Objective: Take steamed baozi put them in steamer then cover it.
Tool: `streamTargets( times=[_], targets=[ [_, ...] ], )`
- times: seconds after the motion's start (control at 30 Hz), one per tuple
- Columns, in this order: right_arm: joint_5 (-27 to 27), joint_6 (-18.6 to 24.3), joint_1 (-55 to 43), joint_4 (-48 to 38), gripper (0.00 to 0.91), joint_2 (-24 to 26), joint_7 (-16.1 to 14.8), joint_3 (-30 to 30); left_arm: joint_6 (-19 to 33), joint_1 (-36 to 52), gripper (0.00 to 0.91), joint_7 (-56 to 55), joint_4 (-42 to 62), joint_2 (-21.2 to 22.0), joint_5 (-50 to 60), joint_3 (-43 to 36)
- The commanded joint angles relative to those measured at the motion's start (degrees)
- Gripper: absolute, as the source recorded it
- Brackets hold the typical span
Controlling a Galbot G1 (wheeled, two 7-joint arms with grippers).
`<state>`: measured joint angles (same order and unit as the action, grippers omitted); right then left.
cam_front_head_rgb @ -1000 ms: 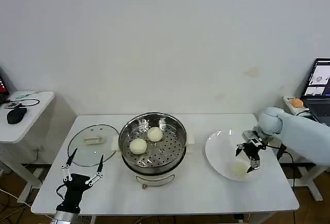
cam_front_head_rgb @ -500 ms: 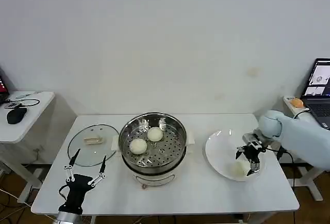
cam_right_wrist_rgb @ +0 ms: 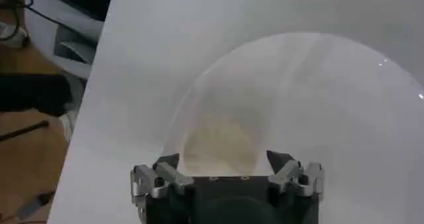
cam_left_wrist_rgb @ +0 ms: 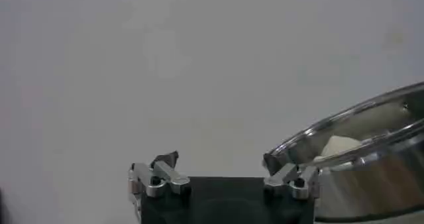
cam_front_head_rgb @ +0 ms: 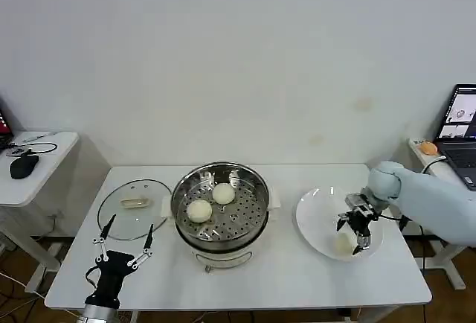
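Right pincer (cam_front_head_rgb: 352,231) has dropped lower and slid slightly toward 9 o'clock over the last second; it now sits just above the bun on the plate (cam_front_head_rgb: 320,202), jaws spread to either side of it, not yet clenched. Reads as the final approach to a grasp. In the right wrist view the plate bun (cam_right_wrist_rgb: 218,146) lies between the open fingertips.

Left pincer (cam_front_head_rgb: 123,240) has shifted a little toward 3 o'clock at the table's (cam_front_head_rgb: 297,271) near edge; released, holding nothing.

Steamer (cam_front_head_rgb: 220,208), table centre: two baozi (cam_front_head_rgb: 198,210) on the perforated tray, side by side. Plate at 3 o'clock: one baozi (cam_front_head_rgb: 343,242). Glass lid (cam_front_head_rgb: 134,208) at 9 o'clock, flat on the table; steamer uncovered.
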<state>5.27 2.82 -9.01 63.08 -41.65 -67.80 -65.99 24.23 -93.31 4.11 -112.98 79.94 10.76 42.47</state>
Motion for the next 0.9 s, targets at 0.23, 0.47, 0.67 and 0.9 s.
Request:
streamTargets(
  times=[0.23, 0.47, 0.67, 0.9],
  targets=[
    [-1.8, 0.3, 0.8, -1.4, 0.846, -1.4, -0.2, 0.2, 0.0, 0.1, 0.907, 0.0, 0.4, -0.1, -0.3, 0.5],
    [-2.4, 0.6, 0.6, -2.1, 0.715, -1.7, -0.1, 0.3, 0.0, 0.2, 0.907, 0.0, 0.3, -0.3, -0.5, 0.7],
    [-2.1, 1.3, 0.2, -1.7, 0.685, -1.3, 0.5, 0.4, 0.2, 0.1, 0.907, 0.0, 0.5, -0.2, -0.6, 0.9],
    [-0.4, 3.8, -5.9, 1.7, 0.675, -0.4, 1.2, 0.4, 0.2, 0.1, 0.907, -0.1, 0.6, -0.6, -0.6, 1.2]
  ],
)
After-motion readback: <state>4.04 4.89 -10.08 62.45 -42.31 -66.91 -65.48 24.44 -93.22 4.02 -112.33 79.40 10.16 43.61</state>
